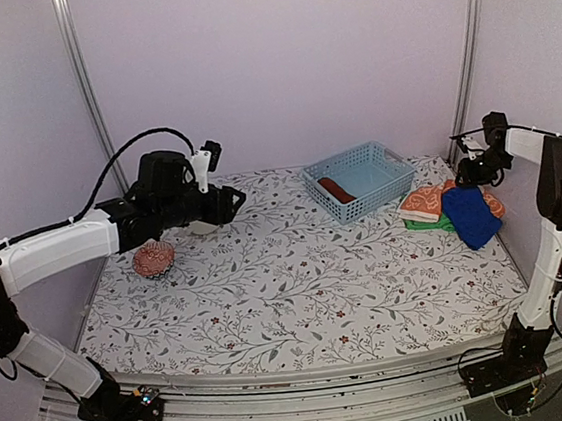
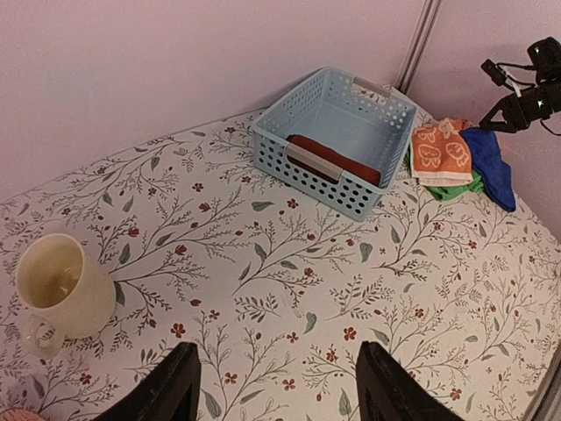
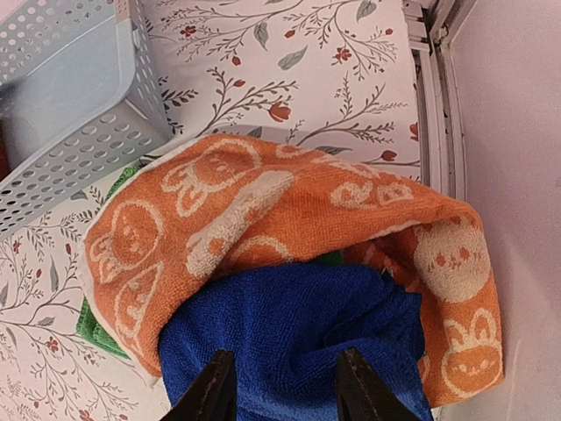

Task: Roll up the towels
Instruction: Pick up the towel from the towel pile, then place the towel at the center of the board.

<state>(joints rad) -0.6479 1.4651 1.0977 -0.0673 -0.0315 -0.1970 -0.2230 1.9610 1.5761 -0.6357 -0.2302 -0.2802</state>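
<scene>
I had the floral table [image 1: 299, 289] carrying the pale blue basket [image 1: 380, 198], with a rust-brown towel [image 1: 336, 190] inside. Beside it lay the orange towel [image 3: 263, 210], with the blue towel [image 3: 289, 316] over it. Both jaws stood parted and empty, the left gripper [image 2: 279, 346] over bare tabletop and the right gripper [image 3: 287, 355] above the blue towel.

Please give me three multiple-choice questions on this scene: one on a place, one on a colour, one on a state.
1. Where is the brown towel? A in the basket; B on the floor; C on a shelf.
2. What colour is the towel over the orange towel? A green; B blue; C white.
3. How is the left hand? A open and empty; B shut on a towel; C shut on a cup.
Answers: A, it lies inside the walls; B, the blue towel covers it; A, it is spread wide, holding nothing.
</scene>
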